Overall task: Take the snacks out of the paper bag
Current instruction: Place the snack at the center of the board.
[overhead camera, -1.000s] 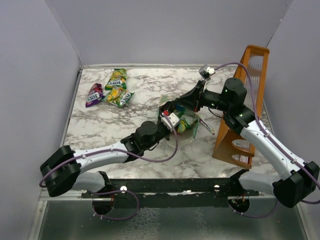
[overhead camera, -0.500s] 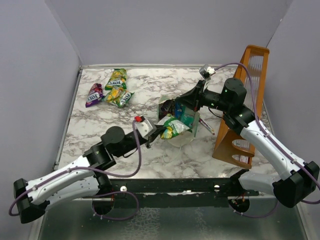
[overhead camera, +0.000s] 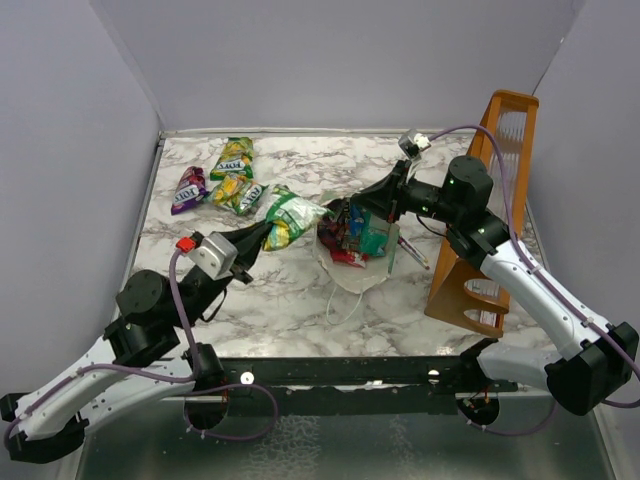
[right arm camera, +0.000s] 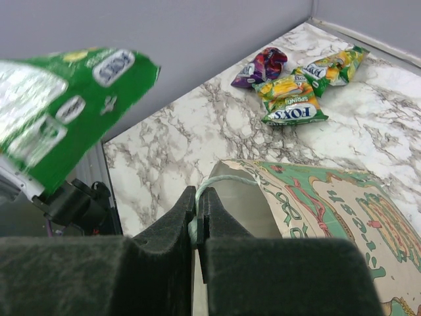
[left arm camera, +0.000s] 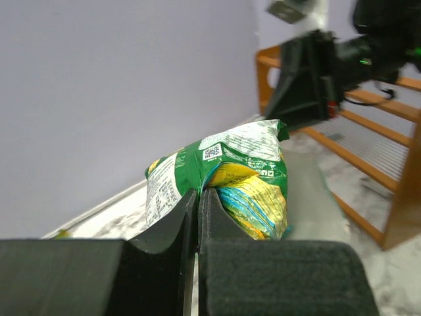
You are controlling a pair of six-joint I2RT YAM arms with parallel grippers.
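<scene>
The paper bag stands mid-table, mint-green with printed bows, cream inside. Red and teal packets show in its mouth. My right gripper is shut on the bag's loop handle at the rim. My left gripper is shut on a green-yellow snack packet and holds it in the air left of the bag. It also shows at the left of the right wrist view. Several snacks lie at the far left: green-yellow ones and a purple one.
A tall orange-brown wooden rack stands at the right, close behind my right arm. A thin pen lies between the bag and the rack. Grey walls close in the table on three sides.
My left arm has drawn back to the left, lifting the green-yellow packet out of the bag and away from it. My right gripper has stayed on the bag's handle.
</scene>
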